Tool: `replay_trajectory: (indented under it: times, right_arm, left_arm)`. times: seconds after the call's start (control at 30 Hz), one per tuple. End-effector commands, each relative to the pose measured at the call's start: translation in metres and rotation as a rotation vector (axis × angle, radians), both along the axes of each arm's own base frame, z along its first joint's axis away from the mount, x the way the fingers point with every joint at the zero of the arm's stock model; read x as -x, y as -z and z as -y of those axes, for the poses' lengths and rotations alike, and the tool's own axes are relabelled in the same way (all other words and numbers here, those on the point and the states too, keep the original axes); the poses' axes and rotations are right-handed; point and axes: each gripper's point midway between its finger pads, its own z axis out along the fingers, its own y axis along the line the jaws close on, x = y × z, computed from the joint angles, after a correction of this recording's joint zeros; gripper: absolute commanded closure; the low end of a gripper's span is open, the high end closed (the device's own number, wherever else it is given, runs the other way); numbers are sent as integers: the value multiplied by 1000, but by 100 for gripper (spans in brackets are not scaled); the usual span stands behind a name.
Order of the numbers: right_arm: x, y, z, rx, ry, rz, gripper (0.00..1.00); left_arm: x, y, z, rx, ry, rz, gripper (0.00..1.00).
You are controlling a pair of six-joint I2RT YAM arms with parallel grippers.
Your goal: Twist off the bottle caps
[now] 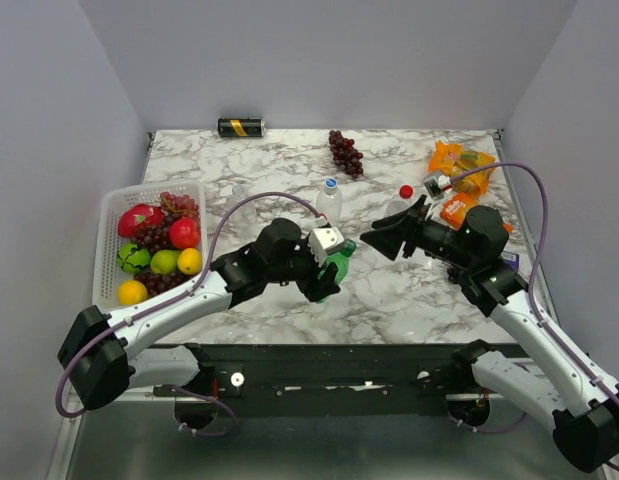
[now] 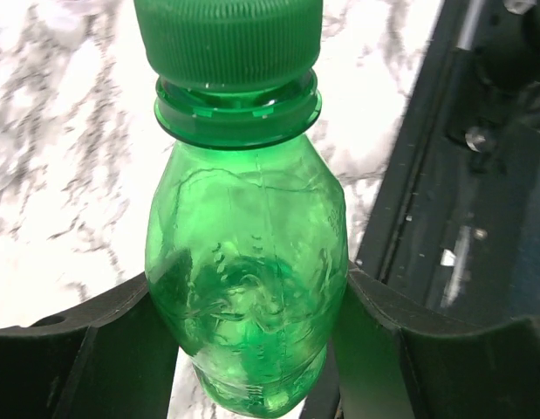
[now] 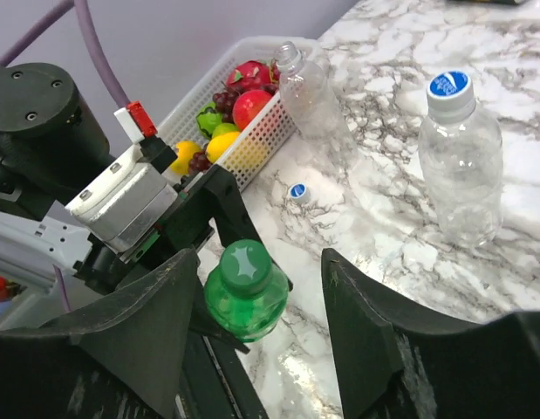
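The left gripper [image 1: 327, 278] pinches the translucent green bottle [image 2: 248, 288], its green cap [image 3: 243, 264] on. The right gripper [image 1: 381, 240] is spread, facing that cap.

The white-and-grey marble table [image 1: 409, 290] carries a white basket [image 1: 154, 187] of fruit at 9 o'clock. A black-and-gold can [image 1: 240, 127] lies on its side at 11 o'clock against the far edge. A bunch of dark grapes [image 1: 345, 152] sits at 12, and orange snack packets [image 1: 459, 160] at 2. Near the centre stand a clear bottle with a blue cap [image 1: 329, 200] and, toward 3 o'clock from it, a red-capped bottle [image 1: 400, 202]. An uncapped clear bottle [image 3: 309, 92] stands just beside the basket, with a loose blue cap [image 3: 297, 191] near it.
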Motion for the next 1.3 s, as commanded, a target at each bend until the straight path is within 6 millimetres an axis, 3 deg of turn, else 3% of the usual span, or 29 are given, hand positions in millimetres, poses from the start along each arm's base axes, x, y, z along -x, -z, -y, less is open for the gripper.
replay_trajectory:
  times: [0.0, 0.3, 0.63, 1.27]
  right_arm:
    - [-5, 14, -4, -12, 70, -97, 34]
    - [-6, 34, -29, 22, 20, -181, 34]
    - [-1, 40, -48, 34, -36, -205, 34]
    - [0, 31, -72, 26, -108, -182, 38]
  left_arm:
    - [-24, -1, -11, -46, -136, 60, 70]
    - [-30, 7, -13, -80, -163, 61, 69]
    - [-31, 11, -13, -96, -167, 59, 70]
    - [-30, 17, -11, -111, -150, 42, 69]
